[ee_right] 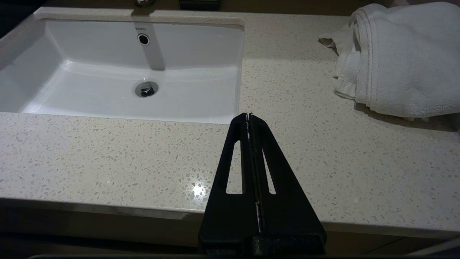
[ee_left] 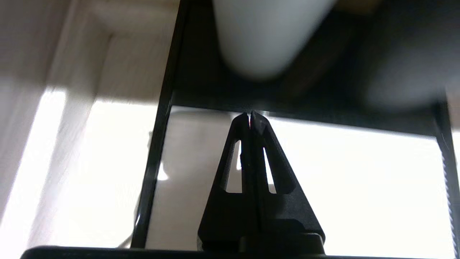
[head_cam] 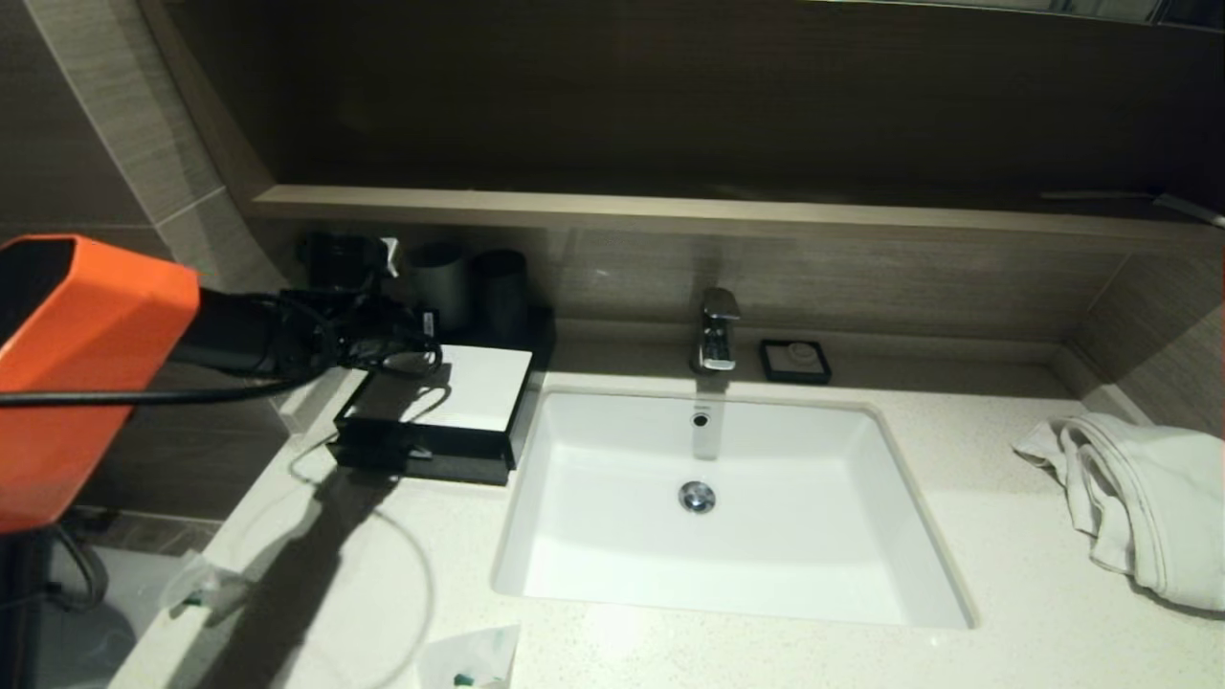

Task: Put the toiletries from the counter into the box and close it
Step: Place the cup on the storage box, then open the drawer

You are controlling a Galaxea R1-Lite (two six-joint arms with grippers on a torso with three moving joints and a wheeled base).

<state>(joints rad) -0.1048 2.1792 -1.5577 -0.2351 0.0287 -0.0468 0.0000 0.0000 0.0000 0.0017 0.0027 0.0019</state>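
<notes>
The counter (head_cam: 1005, 574), an off-white speckled stone top, was spread across the whole near part of the scene, and one white rectangular sink (head_cam: 574, 536) was set into its middle. One shelf (head_cam: 670, 211) was run along the wall on the far side. One white towel (head_cam: 1139, 498) was heaped on the counter at the right, well apart from the sink.

The left arm (head_cam: 86, 364), cased in orange, was stretched in from the left above the far left corner of the counter. One box (head_cam: 478, 383), black with a white flat top panel, was found there, just left of the sink's far corner. The left gripper (ee_left: 251, 116) was held over the white panel near its far edge, its fingers (ee_left: 237, 144) pressed together with nothing between them. Whether the tips were touching the panel could not be told.

Two cups were stood just beyond the box against the wall: one grey cup (head_cam: 440, 282) and one darker cup (head_cam: 502, 292) to its right. One chrome tap (head_cam: 716, 330) was mounted behind the sink, and one small black soap dish (head_cam: 794, 361) was placed just to its right.

Two sachets were counted on the counter's near left part: one sachet (head_cam: 206, 588) at the left edge and one second sachet (head_cam: 474, 660) at the near edge, with green inside. Both were left well apart from the box.

The right gripper (ee_right: 248, 115) was parked over the counter's near edge, right of the sink, its fingers closed on nothing.
</notes>
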